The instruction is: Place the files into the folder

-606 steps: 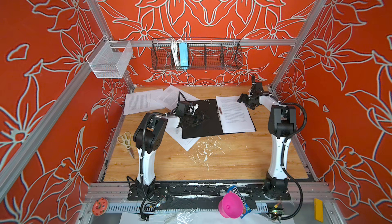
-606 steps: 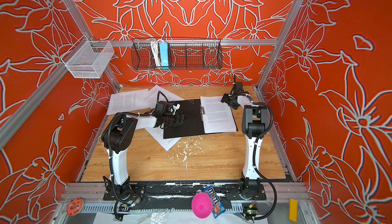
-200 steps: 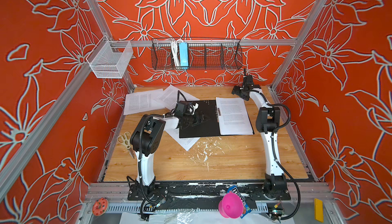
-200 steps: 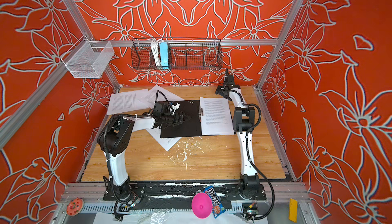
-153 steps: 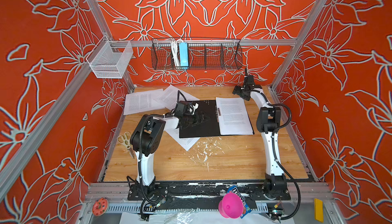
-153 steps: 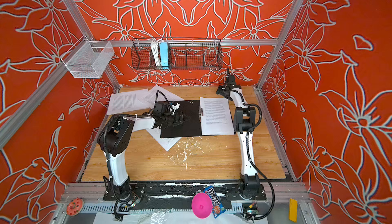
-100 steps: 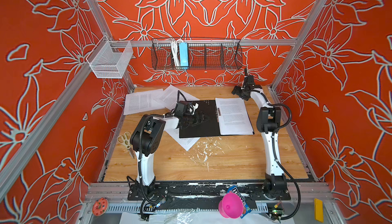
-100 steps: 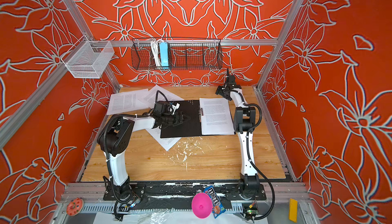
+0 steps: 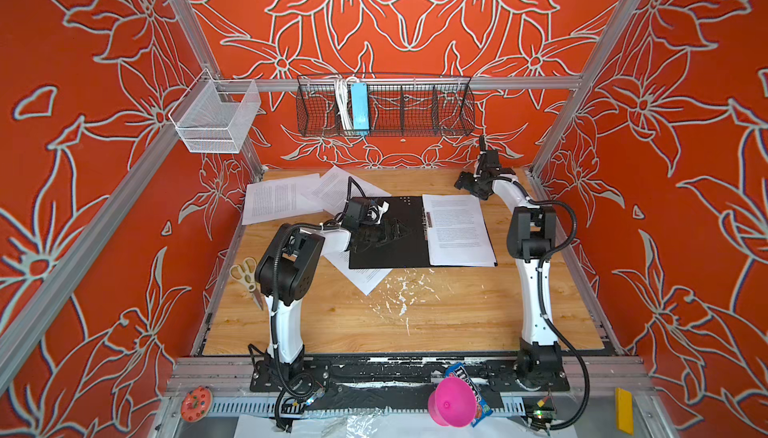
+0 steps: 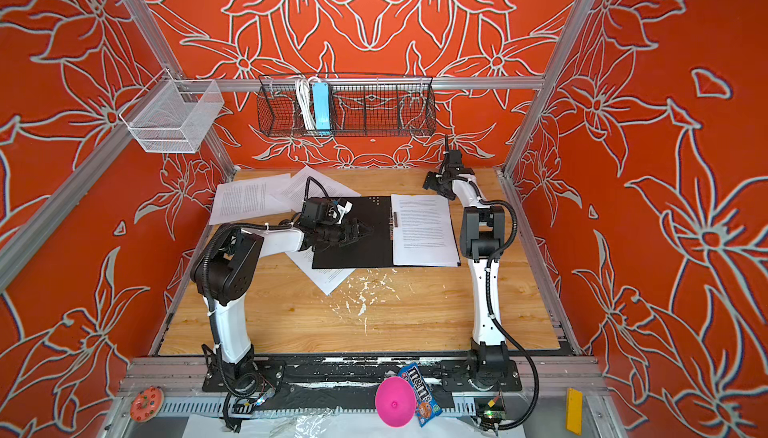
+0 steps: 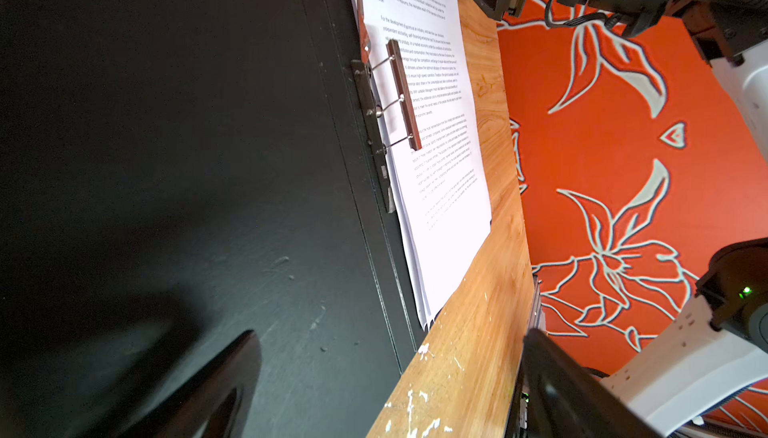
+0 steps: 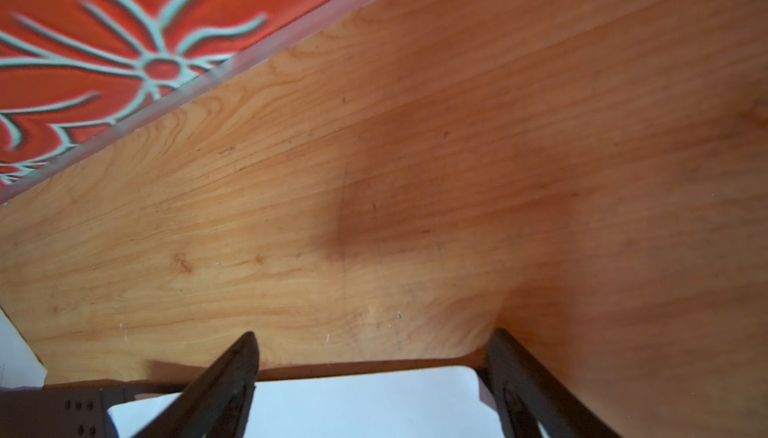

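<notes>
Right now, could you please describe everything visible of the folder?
The folder lies open on the wooden table, its black inside up. A metal clip at the spine reaches over printed sheets stacked on its right half. The open left gripper sits low over the bare left half; a loose sheet lies partly beneath.

Two white-shelled arms [image 9: 286, 324], black joints [image 9: 291, 274], looped black cables [image 9: 279, 237], dark tapered pincer fingers [image 12: 224, 378].
</notes>
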